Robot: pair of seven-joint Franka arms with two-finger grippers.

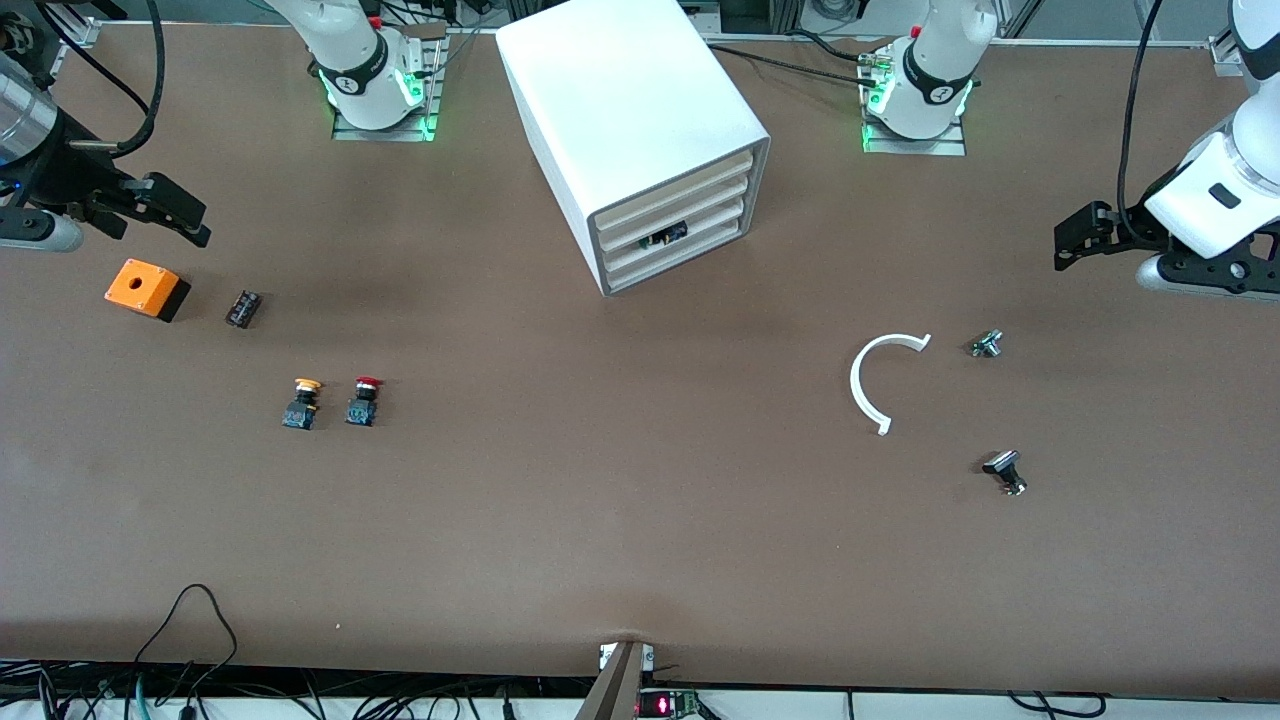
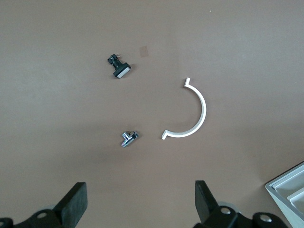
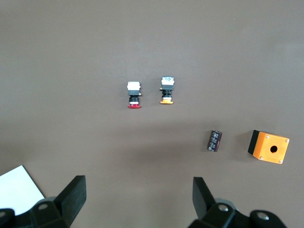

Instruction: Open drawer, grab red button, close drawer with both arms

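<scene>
Matt brown table (image 1: pixel 640 520) (smooth)

The tall white four-drawer cabinet (image 1: pixel 632 130) shows only a corner in each wrist view. A small dark object behind the front notch of its cream-white second drawer (image 1: pixel 672 213) is too small to identify. Both big white arms leave the front view at its side edges, and each wrist view cuts off its own hand's finger bases.

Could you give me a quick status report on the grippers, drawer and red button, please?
Left gripper and right gripper open, empty, waiting at table ends. Drawer shut. Red button on table beside yellow-capped button. Nothing blocking.
</scene>
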